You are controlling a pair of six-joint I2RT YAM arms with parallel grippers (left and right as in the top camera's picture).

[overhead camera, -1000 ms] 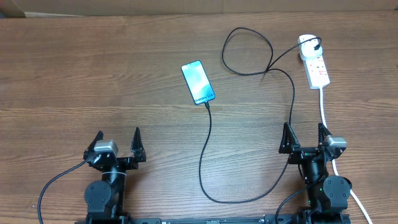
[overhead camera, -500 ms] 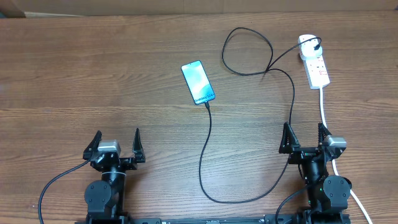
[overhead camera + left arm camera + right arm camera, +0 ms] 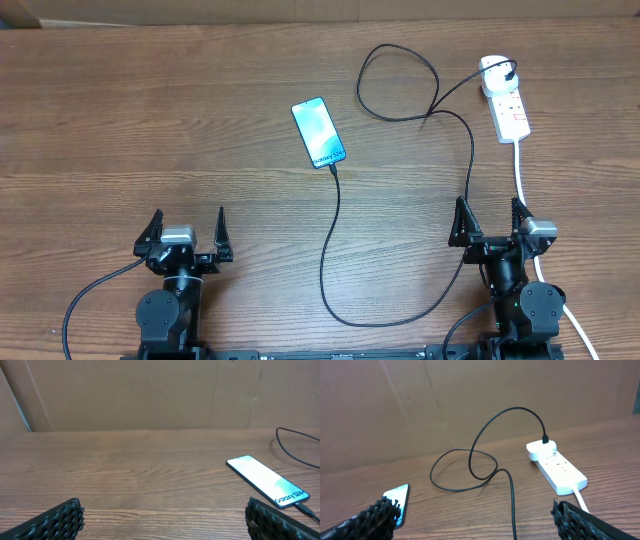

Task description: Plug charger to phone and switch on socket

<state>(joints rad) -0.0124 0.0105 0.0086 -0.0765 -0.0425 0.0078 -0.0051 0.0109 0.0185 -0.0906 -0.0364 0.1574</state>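
The phone (image 3: 319, 133) lies face up at mid-table, screen lit, and shows at the right of the left wrist view as the phone (image 3: 265, 480). The charger's black cable (image 3: 337, 230) meets the phone's lower end, curves round the front of the table and loops back to a white adapter (image 3: 497, 72) seated in the socket (image 3: 510, 115), a white power strip at the far right. My left gripper (image 3: 189, 214) stands open near the front left, nothing between its fingers (image 3: 50, 522). My right gripper (image 3: 488, 202) is open too, with the cable (image 3: 512, 505) running on the table below it.
The socket's thick white cord (image 3: 522, 180) runs toward the front edge beside the right arm. A brown cardboard wall (image 3: 150, 395) stands along the table's far side. The cable forms a loose loop (image 3: 400, 80) left of the socket.
The left gripper has turned slightly and now points straight ahead. The right arm, phone, cable and socket have not moved.
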